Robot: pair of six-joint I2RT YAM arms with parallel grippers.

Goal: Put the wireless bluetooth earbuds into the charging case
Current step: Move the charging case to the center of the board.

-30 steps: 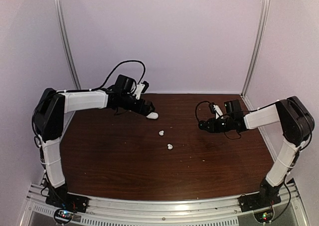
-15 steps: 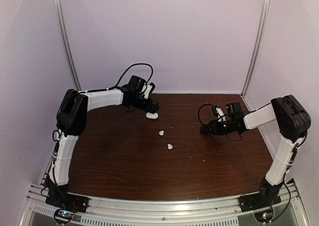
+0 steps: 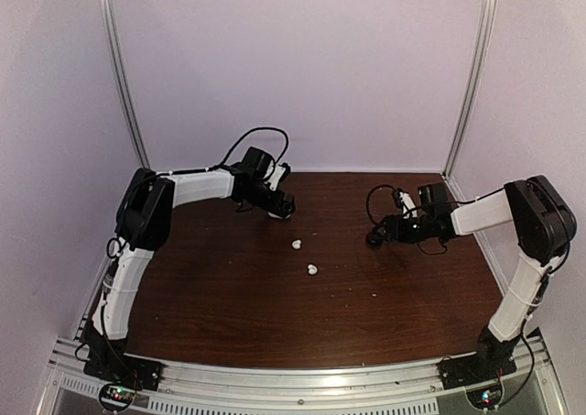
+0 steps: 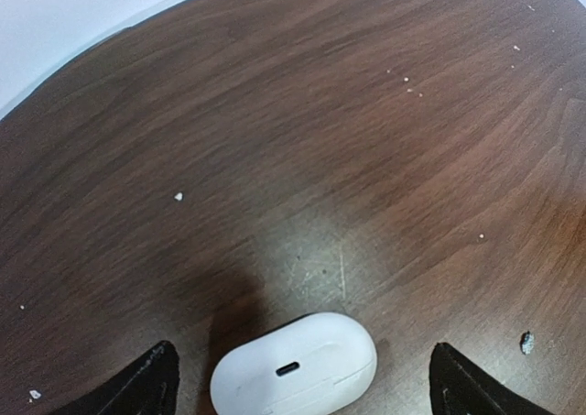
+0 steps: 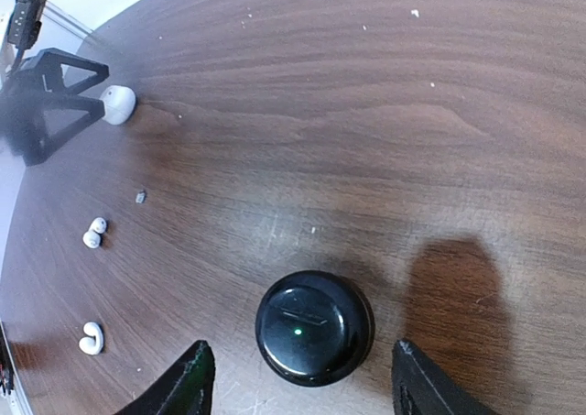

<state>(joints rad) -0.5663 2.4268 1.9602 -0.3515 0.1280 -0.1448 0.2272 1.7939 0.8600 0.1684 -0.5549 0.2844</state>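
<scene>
Wide view first: the dark wood-grain table (image 3: 229, 314), with both arms stretched out over its far half. The left gripper (image 4: 304, 383) stands wide, fingers either side of the white oval plastic case (image 4: 293, 365) and clear of it. Over on the right, the right gripper (image 5: 302, 378) is parted too, straddling the black round glossy case (image 5: 314, 326) without touching it, a green light glowing on the lid. Neither pincer holds anything.

Now the small stuff, lying mid-table between the arms: the farther glossy white curled plastic earbud (image 3: 296, 245) and the nearer white earbud (image 3: 312, 269). They sit apart from each other and from both cases. I'd judge them featherweight, hard and slick, apt to squirt out of a pinch. Best to take each one low to the wood, across its fatter lobe, with a gentle squeeze. A tiny dark fleck (image 5: 140, 196) beyond them may be a third piece, but it's too small to tell.
</scene>
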